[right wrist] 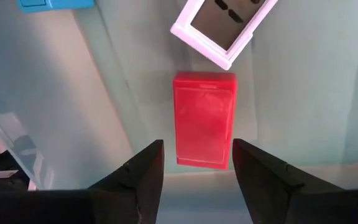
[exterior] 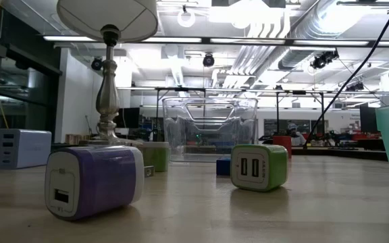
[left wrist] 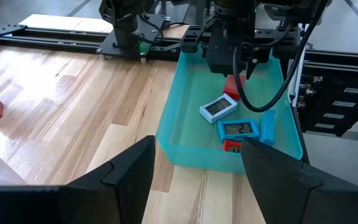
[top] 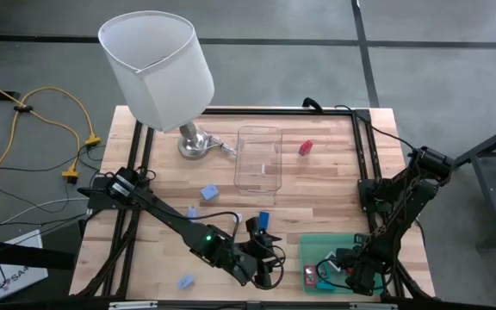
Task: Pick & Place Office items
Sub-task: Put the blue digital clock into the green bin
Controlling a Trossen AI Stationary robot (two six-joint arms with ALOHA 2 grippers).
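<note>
Red block in green tray beneath released right hand; left hand spread.

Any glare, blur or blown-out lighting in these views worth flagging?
Low view: ceiling lights blown out, the purple block up close slightly soft. Left wrist view: window glare streaks the wooden table. Right wrist view: the red piece sharp, the right claw fingers dark and blurred.

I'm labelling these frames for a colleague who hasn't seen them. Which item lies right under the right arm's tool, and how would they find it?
Find the teal tray at the table's front edge on the right arm's side. Inside it, directly below the right tool, whose fingers are open, lies a red rectangular block. It is plain and solid red, unlike the white-framed screen piece beside it.
</note>
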